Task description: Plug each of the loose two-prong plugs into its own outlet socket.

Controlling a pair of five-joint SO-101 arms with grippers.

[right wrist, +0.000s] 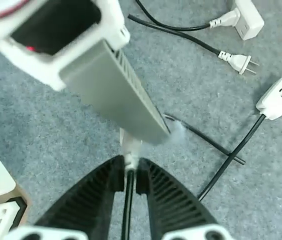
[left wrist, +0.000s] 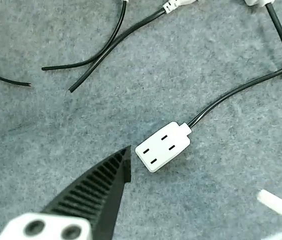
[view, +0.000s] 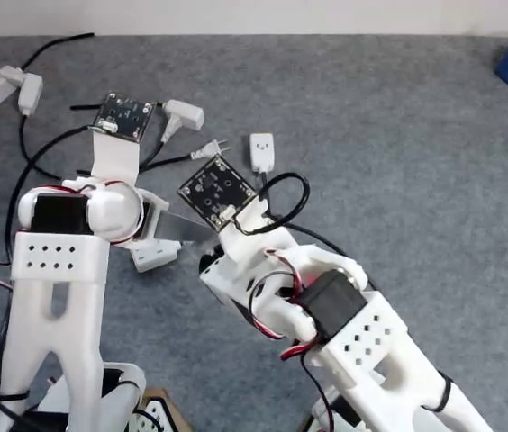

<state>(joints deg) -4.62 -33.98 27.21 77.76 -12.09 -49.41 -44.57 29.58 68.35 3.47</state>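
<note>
**Right gripper clamped on a plug, left gripper spread beside a socket**

The right gripper point(right wrist: 129, 162) is seen with its black fingers point(right wrist: 98, 187) drawn almost together. A white plug point(right wrist: 130, 145) is pinched at their tips, and its black cord point(right wrist: 127, 205) runs back through the narrow gap between them. Just beyond the plug, a grey finger point(right wrist: 116, 95) of the left arm is laid across the right wrist view, its tip over the plug's far end.

The left gripper point(left wrist: 123, 165) is released and nothing is grasped. One black finger is shown in its wrist view with no second finger against it. A white double socket point(left wrist: 162, 146) lies flat on the grey carpet point(left wrist: 56, 125) just beside that fingertip, apart from it, slots upward.

Farther out, a loose two-prong plug point(right wrist: 238, 61) is found on the carpet, prongs bare. A single white outlet point(right wrist: 278, 97) lies near it, and a white block point(right wrist: 246, 17) beyond. At the far left corner, two white adapters point(view: 6, 85) are seen.
</note>
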